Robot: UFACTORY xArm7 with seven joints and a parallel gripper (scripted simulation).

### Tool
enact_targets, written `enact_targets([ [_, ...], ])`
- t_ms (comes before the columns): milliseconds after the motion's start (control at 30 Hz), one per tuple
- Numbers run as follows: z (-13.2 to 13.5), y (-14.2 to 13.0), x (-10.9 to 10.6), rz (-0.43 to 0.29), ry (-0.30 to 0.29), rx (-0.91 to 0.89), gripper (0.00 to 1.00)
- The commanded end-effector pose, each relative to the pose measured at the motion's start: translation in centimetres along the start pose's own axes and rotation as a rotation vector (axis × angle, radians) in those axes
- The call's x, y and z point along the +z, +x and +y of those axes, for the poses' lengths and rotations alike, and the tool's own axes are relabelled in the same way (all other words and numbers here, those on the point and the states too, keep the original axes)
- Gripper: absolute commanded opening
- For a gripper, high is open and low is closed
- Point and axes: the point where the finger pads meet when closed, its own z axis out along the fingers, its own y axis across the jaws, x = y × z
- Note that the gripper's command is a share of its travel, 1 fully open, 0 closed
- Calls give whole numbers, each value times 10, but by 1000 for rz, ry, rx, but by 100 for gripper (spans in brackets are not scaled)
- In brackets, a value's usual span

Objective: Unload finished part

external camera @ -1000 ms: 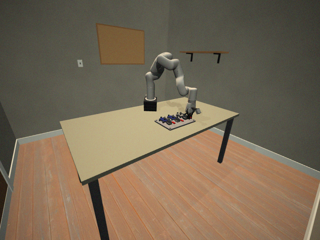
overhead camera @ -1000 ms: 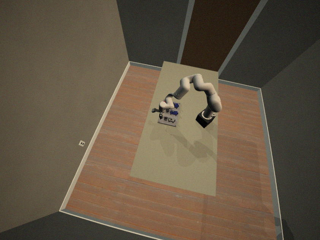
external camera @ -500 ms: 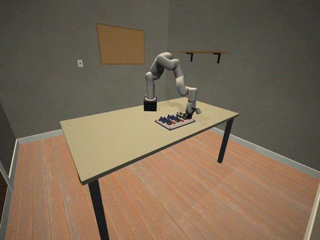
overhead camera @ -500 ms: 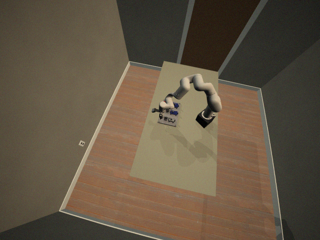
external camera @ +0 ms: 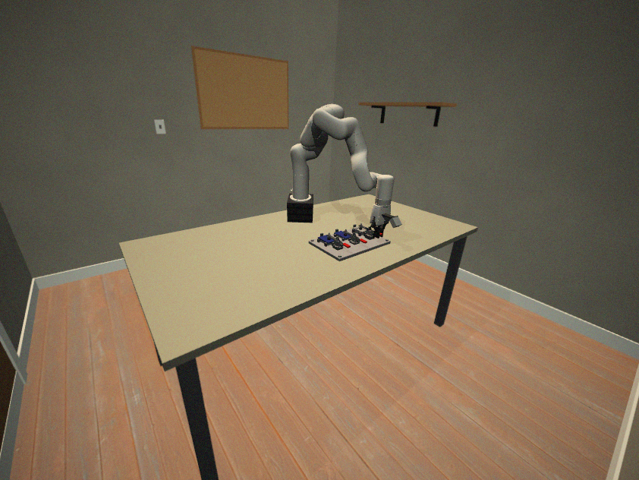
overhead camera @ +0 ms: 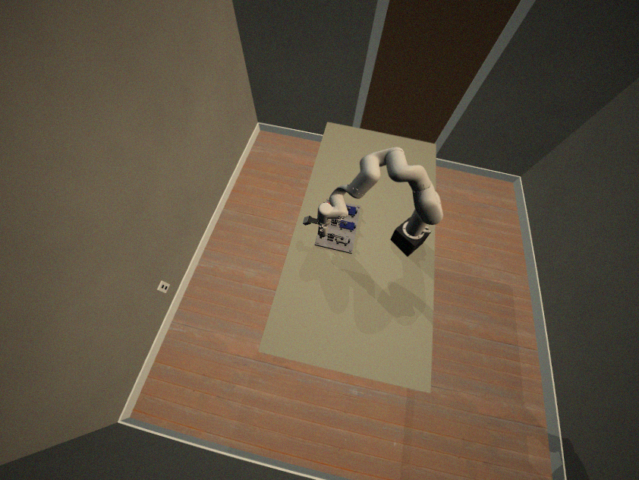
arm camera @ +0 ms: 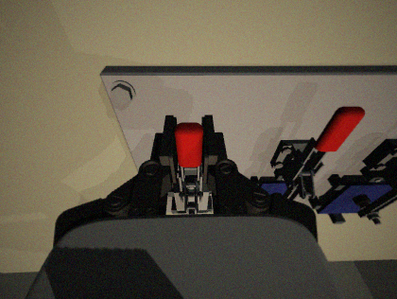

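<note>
Red-capped clamp handle (arm camera: 189, 143), end nest: recorded at centre of the wrist view, gripped between the dark fingers of the gripper (arm camera: 189, 156), which was closed on it, not empty. Grey fixture plate (arm camera: 236, 101): noted across the upper right of that view, resting on the tan table (arm camera: 57, 95). Finished part: judged to lie under this clamp, low in the frame centre, but hidden by the gripper body; its slot could not be made out. Blue blanks (arm camera: 347, 199): listed at right edge, beside a second red handle (arm camera: 340, 128) that was seen lying angled. Risks entered: handle slipping from the fingers mid-swing through a shallow hold; neighbouring clamp being knocked by the wrist, by which a blank would be unseated.
</note>
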Motion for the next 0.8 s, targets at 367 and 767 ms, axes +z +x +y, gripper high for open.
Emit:
enact_targets([
  [367,-1,-1,-8,4,1,0,0],
  [767,-1,-6,-14,4,1,0,0],
])
